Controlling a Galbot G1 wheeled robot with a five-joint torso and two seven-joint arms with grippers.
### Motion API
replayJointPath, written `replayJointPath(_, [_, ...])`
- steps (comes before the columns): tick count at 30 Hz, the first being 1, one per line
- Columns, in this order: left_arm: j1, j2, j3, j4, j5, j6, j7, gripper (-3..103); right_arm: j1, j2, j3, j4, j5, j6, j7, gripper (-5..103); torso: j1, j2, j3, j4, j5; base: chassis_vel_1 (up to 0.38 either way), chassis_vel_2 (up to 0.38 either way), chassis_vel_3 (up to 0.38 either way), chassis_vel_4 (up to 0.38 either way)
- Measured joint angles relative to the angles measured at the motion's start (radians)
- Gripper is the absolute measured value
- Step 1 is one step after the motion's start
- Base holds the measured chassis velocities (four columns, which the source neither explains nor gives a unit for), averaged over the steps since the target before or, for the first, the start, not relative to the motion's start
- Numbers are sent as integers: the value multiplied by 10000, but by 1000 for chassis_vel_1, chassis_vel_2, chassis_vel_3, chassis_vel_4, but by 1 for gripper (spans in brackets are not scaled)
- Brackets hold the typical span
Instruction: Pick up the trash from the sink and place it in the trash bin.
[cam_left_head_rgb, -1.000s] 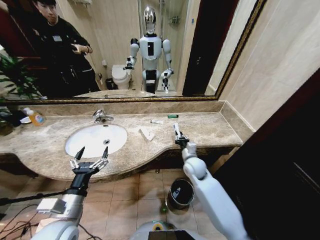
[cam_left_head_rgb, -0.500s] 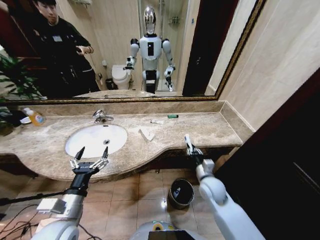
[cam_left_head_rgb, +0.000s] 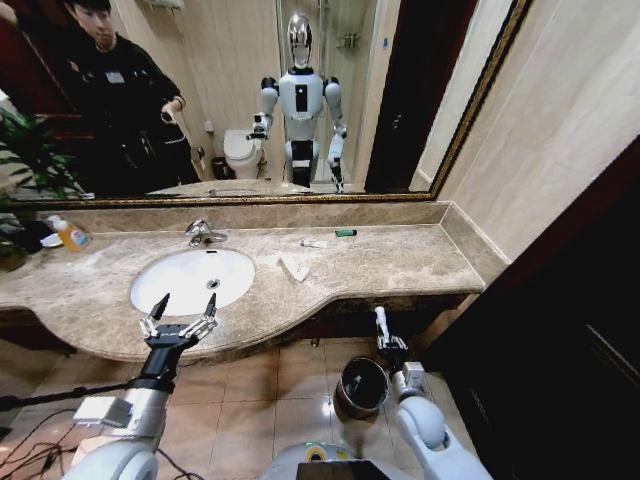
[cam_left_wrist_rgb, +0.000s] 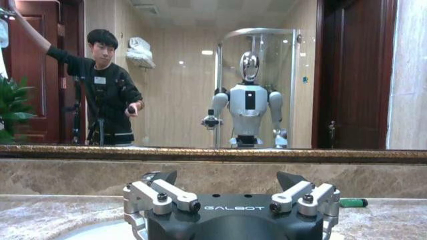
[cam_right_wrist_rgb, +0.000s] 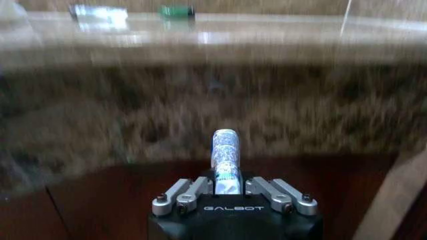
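the right gripper (cam_left_head_rgb: 381, 325), clamped on a white tube (cam_right_wrist_rgb: 225, 155), had dropped off the countertop (cam_left_head_rgb: 420, 262) to just above the trash bin (cam_left_head_rgb: 362, 386), near release; the left gripper (cam_left_head_rgb: 183, 308) hung wide open, empty.

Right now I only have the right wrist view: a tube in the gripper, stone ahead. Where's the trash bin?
Observer: On the floor below the counter edge. In the head view the trash bin sits just below and left of the right gripper, which is holding the tube.
Operator: And the left arm?
Observer: The left gripper hangs open at the counter's front edge, by the sink.
Operator: Any other trash?
Observer: A folded paper wrapper lies right of the basin.
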Motion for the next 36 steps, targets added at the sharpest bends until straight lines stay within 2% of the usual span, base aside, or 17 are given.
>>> replayJointPath(6, [0,0,0,0,0,0,0,100,472,227,-78,-1871,-182,669,-50,20,0,0,0,0,1,0,0,0,0])
replayJointPath(8, [0,0,0,0,0,0,0,100,856,324,-98,-3051,-248,992,12,20,0,0,0,0,0,0,0,0,0])
replayJointPath(10, [0,0,0,1,0,0,0,100,970,332,-117,-3373,-246,1066,29,20,1,0,0,0,0,0,0,0,0])
replayJointPath(17, [0,0,0,0,0,0,0,100,2096,603,-222,-6220,-206,1759,-98,20,1,0,1,0,-1,0,0,0,0])
replayJointPath(23, [0,0,0,0,0,0,0,100,2303,868,-260,-6782,-201,1846,-386,20,1,0,1,0,0,0,0,0,0])
replayJointPath(33, [0,0,0,0,0,0,0,100,2334,1133,-296,-6476,-133,1863,-528,20,1,0,0,0,-1,0,0,0,0])
replayJointPath(35, [0,0,0,0,0,0,0,100,2323,1149,-306,-6475,-248,1872,-522,17,1,0,0,0,-2,0,0,0,0])
replayJointPath(36, [0,0,0,0,0,0,0,100,2316,1149,-308,-6474,-278,1877,-522,20,1,0,0,0,-2,0,0,0,0])
